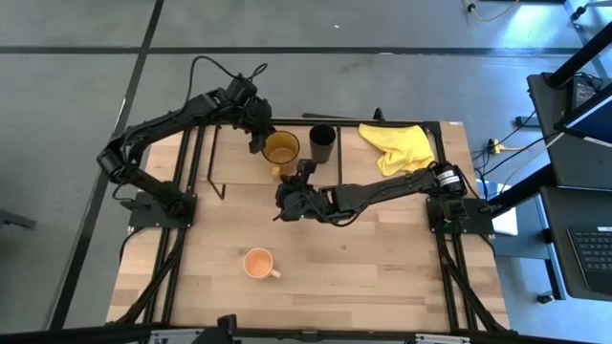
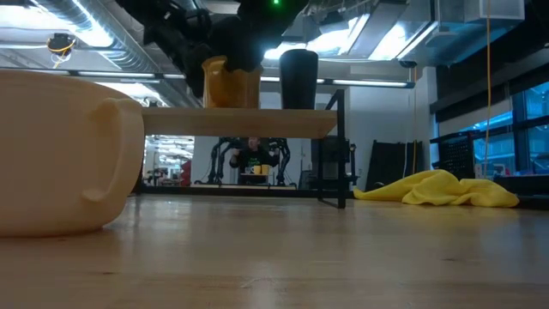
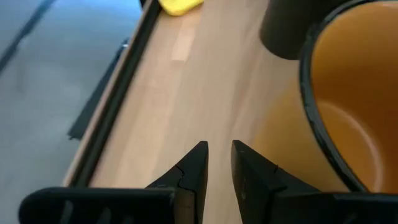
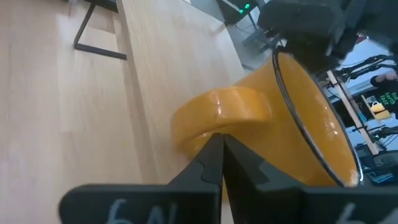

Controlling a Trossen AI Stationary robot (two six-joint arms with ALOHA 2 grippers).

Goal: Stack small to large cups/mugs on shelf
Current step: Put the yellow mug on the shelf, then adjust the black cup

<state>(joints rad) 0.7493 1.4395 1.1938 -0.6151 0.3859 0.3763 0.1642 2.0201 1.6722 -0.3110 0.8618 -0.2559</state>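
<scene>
The amber mug (image 1: 280, 148) (image 2: 230, 84) and the small black cup (image 1: 322, 141) (image 2: 298, 79) stand upright side by side on the shelf's wooden board (image 2: 257, 122) (image 1: 229, 153). The peach mug (image 1: 258, 263) (image 2: 60, 154) rests on the table near its front edge. My left gripper (image 1: 256, 134) (image 3: 219, 149) hovers at the amber mug's far-left side, fingers slightly apart beside its outer wall (image 3: 280, 124), touching nothing I can see. My right gripper (image 1: 292, 180) (image 4: 217, 142) is shut at the mug's handle. My right gripper comes roughly level from the table's near side, and its shut fingertips (image 4: 211, 149) meet the outer bend of the amber mug's handle (image 4: 224, 109). The handle is not between the fingers. The mug stands on the shelf board.
A crumpled yellow cloth (image 1: 397, 143) (image 2: 437, 189) lies at the table's far right. The shelf's black rods (image 1: 212, 162) and a leg (image 2: 341, 150) stand at its ends. Bare wood stretches between the shelf and the peach mug.
</scene>
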